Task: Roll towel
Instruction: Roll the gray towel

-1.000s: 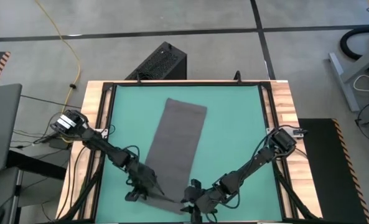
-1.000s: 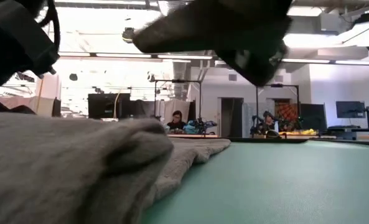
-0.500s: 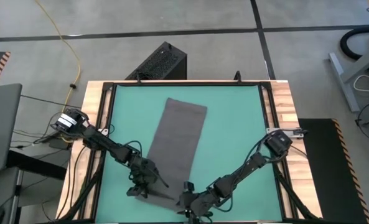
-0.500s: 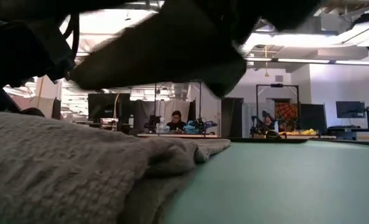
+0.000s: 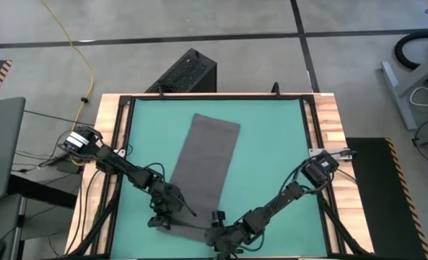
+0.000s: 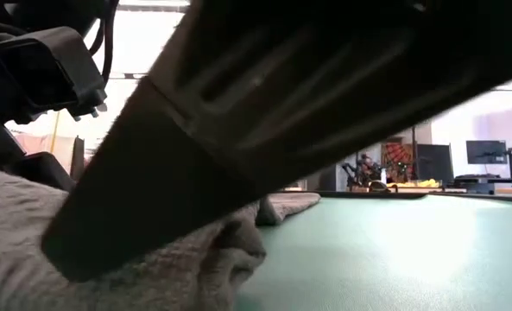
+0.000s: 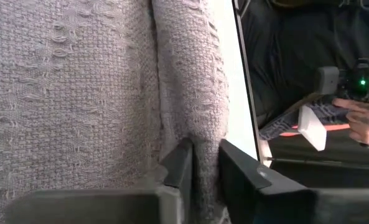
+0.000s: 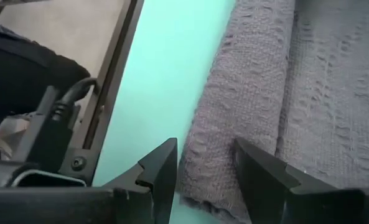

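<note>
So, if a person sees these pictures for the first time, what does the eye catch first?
The long dark grey towel lies slanted on the green table, its near end turned into a small roll. Both grippers sit at that near end: the left gripper at one corner and the right gripper at the other. In the low view a dark arm fills most of the picture.

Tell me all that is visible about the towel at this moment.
The towel is dark grey woven cloth, a long strip lying flat on the green table, slightly slanted. Its near end is turned over into a small roll. The left pincer has a narrow gap around the roll's fold; the right pincer is open, astride the roll's end. No tag shows.
</note>
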Robot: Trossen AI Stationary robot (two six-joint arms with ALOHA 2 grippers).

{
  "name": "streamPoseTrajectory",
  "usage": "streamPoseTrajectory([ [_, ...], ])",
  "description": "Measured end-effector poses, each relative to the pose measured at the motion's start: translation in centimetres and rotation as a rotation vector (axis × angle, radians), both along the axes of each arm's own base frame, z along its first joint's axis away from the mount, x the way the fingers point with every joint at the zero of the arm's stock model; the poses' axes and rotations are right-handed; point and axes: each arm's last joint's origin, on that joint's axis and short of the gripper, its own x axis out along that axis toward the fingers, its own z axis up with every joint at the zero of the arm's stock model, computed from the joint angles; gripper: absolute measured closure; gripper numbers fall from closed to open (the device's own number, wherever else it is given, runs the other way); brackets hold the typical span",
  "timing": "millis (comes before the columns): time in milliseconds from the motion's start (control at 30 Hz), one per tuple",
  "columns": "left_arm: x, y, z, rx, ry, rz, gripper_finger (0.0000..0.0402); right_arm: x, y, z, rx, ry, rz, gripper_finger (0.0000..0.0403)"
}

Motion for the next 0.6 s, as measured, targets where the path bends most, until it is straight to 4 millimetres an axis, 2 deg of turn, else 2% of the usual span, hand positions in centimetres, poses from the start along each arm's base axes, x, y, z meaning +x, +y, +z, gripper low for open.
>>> streamPoseTrajectory([
  [133, 0.2, -0.1, 0.3, -0.040, -0.009, -0.054, 0.0302, 0.0, 0.0, -0.5, -0.032, 0.009, -0.006, 0.0224],
  [233, 0.4, -0.1, 0.6, -0.093, 0.035, -0.103, 0.0282, -0.1, -0.1, -0.7, -0.049, 0.021, -0.005, 0.0241],
  [400, 0.4, -0.1, 0.8, -0.084, 0.081, -0.152, 0.0273, -0.2, -0.2, -0.8, -0.079, 0.031, 0.012, 0.0297],
  [600, -0.2, 0.2, 1.1, 0.030, 0.123, -0.192, 0.0272, -0.2, -0.2, -0.9, -0.082, 0.037, 0.012, 0.0367],
])
